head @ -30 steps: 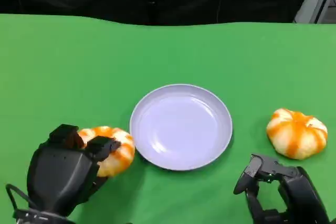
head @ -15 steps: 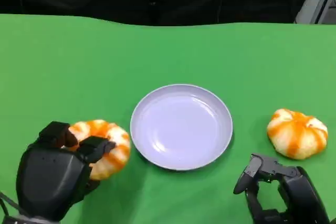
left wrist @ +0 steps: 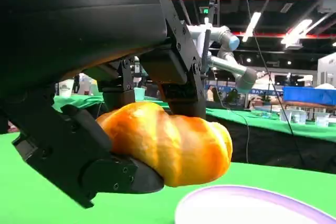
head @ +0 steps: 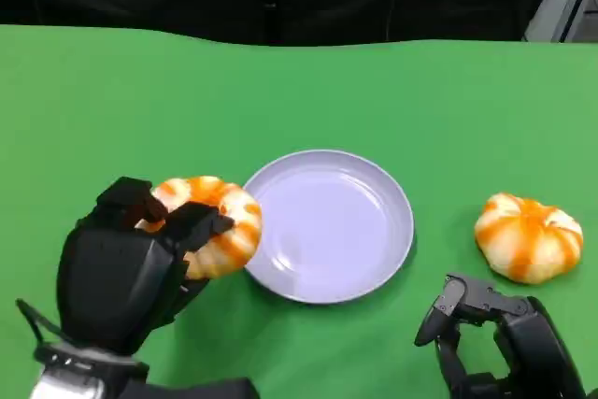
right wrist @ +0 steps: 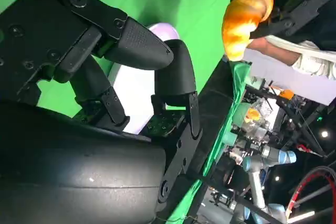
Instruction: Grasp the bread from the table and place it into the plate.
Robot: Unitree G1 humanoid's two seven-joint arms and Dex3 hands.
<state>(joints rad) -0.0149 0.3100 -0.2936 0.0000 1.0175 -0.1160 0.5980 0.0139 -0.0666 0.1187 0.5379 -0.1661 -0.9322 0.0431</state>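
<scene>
A green desk (head: 392, 91) stretches back to a dark backdrop. A pale lilac plate (head: 327, 226) sits on it near the middle of the front edge, its dish bare. Well off to the plate's right, a round orange-and-white striped bun (head: 528, 237) rests on the green surface, apart from the plate

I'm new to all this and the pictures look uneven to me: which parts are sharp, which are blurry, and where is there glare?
Head view: even light, the plate and the bread in the left hand are sharp, with soft shadows on the table. Left wrist view: the bread is crisp, the hall behind is soft, ceiling lights glare. Right wrist view: the right hand is close and dark, the background blurry.
</scene>
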